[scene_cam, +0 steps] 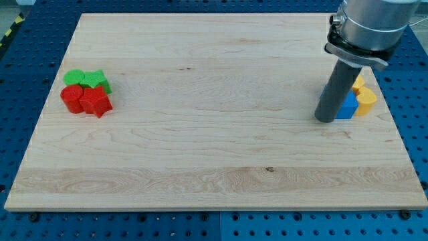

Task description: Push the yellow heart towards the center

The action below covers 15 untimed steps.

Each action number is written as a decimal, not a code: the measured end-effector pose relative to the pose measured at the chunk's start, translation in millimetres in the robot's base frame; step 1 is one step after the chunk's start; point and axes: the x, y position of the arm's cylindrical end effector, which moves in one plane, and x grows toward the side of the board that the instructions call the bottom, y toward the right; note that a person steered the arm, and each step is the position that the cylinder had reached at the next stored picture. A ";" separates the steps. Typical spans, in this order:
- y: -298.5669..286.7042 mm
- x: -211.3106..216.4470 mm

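My tip rests on the wooden board at the right, touching the blue blocks; it has no fingers. The yellow heart sits just right of them. Green blocks and red blocks cluster far left.

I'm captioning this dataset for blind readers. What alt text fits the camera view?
My tip rests on the wooden board at the view's right, just left of a cluster of blue blocks and yellow blocks. Green blocks and red blocks sit clustered at the far left.
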 end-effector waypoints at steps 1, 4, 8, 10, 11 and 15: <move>0.0 17.1; 68.1 -1.2; 97.1 -33.1; 106.8 -66.0; 110.3 -100.3; 109.2 -109.7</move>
